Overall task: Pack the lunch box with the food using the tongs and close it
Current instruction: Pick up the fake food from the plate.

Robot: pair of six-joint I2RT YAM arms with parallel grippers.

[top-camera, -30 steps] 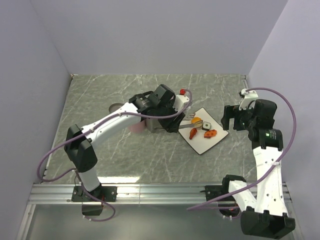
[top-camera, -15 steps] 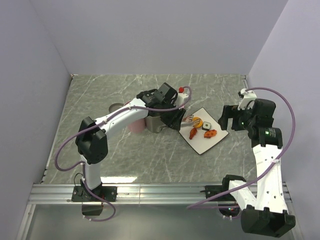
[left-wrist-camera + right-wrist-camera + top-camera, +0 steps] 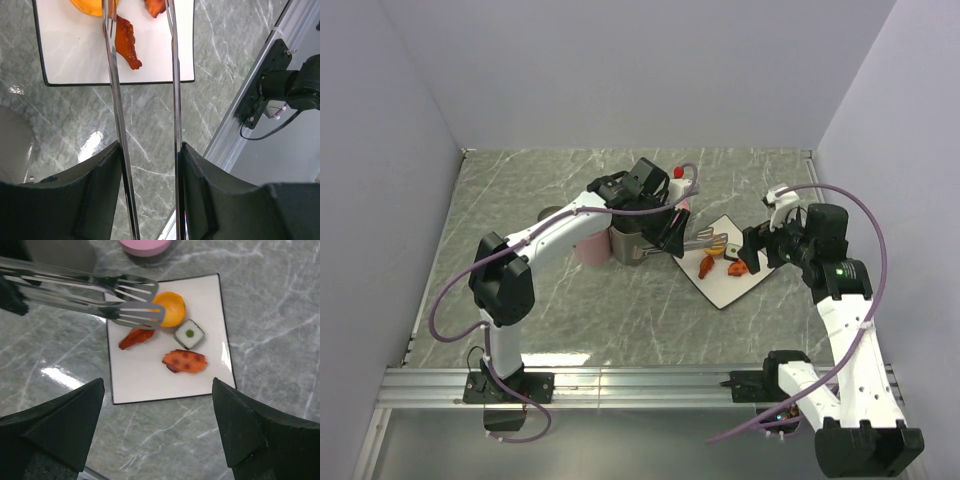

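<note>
- Pinching the tongs (image 3: 116, 100) with left gripper (image 3: 150, 150); springy, probably slippery metal.
- Holding right gripper (image 3: 155, 385) spread above white plate (image 3: 135, 385).
- Squeeze orange round piece (image 3: 171, 307) on it gently at sides: probably light.

marble table (image 3: 620, 305) bears white plate (image 3: 725, 291), lunch box (image 3: 623, 247), pink item (image 3: 589, 251).

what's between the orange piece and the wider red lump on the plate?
The white cube sits between the orange piece and that lump; the right wrist view shows it.
</note>
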